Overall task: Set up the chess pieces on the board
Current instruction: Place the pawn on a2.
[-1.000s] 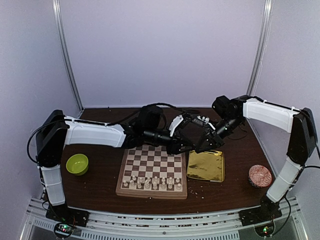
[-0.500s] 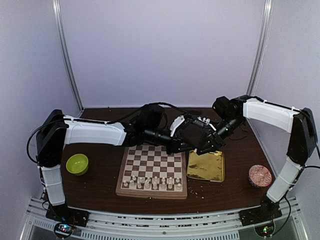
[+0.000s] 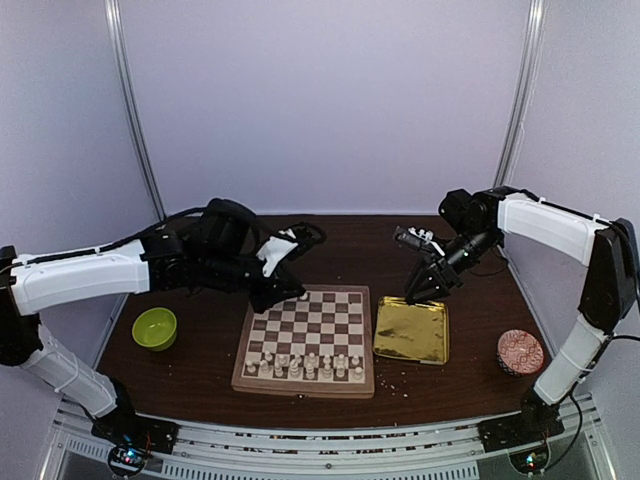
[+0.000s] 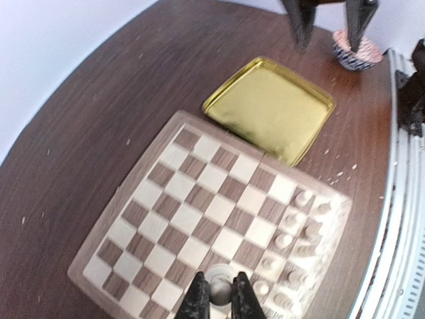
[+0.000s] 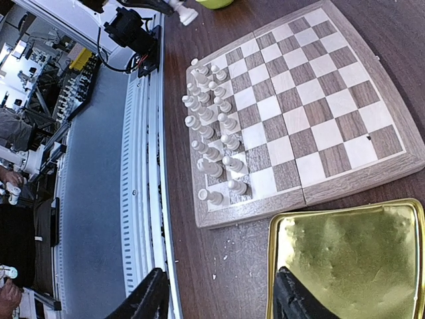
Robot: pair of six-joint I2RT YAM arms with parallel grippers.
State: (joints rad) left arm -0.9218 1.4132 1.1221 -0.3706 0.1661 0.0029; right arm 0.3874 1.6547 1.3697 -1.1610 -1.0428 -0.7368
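Observation:
The board (image 3: 300, 325) lies mid-table with cream-white chess pieces (image 3: 305, 366) in its two near rows. My left gripper (image 3: 284, 295) hovers over the board's far left corner. In the left wrist view it (image 4: 220, 300) is shut on one cream chess piece (image 4: 219, 278) above the board (image 4: 192, 212), with the other pieces (image 4: 295, 239) to the right. My right gripper (image 3: 424, 290) is open and empty over the far edge of the gold tray (image 3: 411, 332). The right wrist view shows its wide-apart fingers (image 5: 151, 299), the board (image 5: 305, 113) and the pieces (image 5: 211, 133).
A green bowl (image 3: 154, 328) sits left of the board. A pink patterned bowl (image 3: 520, 352) sits at the near right. The gold tray (image 4: 269, 109) is bare inside. Crumbs lie scattered near the board's front right corner (image 5: 229, 279).
My left arm has swung left, from beside the right gripper near the tray to the board's far left corner. The right gripper stays over the tray's far edge.

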